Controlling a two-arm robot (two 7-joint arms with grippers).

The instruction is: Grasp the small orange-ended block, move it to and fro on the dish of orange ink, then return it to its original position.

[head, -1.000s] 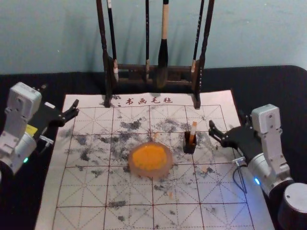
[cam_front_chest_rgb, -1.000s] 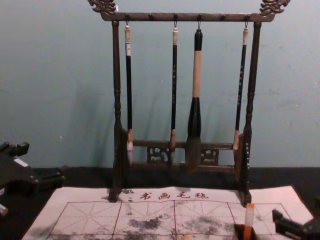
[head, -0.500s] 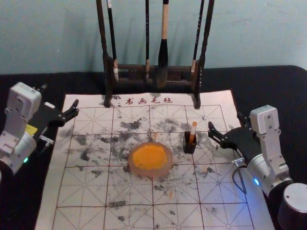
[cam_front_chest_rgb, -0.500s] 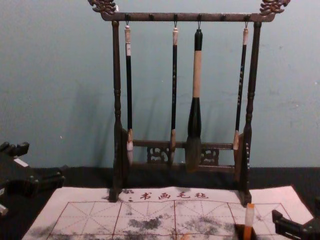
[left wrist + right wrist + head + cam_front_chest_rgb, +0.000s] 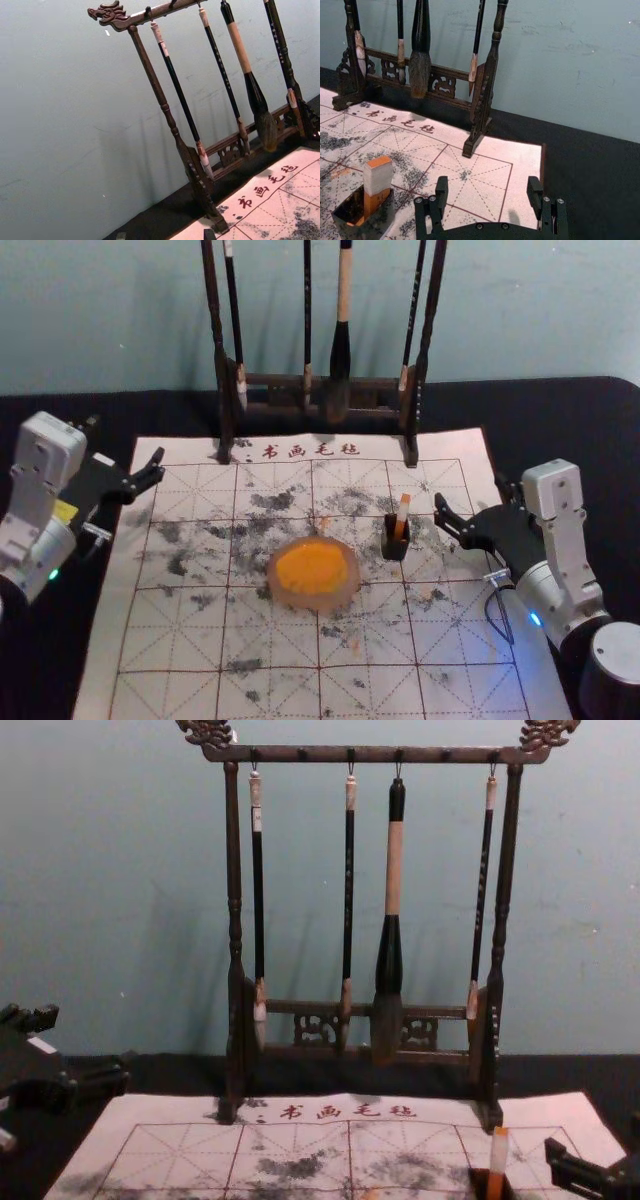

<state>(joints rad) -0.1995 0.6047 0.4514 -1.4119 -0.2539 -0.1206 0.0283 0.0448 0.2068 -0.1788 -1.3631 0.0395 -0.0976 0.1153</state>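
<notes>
- Worktop (image 5: 570, 420): black, far right corner rounded.
- Mat (image 5: 170, 650): pale, red-ruled, dark-stained; characters along far edge.
- Rack (image 5: 270, 381): upright, front feet on mat.
- Dish (image 5: 320, 602): on mat, holding orange ink (image 5: 311, 568).
- Black holder (image 5: 393, 546): on mat, right of dish.

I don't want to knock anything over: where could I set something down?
The near mat looks free, if stained, between the ink dish and the robot; also left of the dish. Crowded: from dish to open right gripper, with the black pot holding the block between.
</notes>
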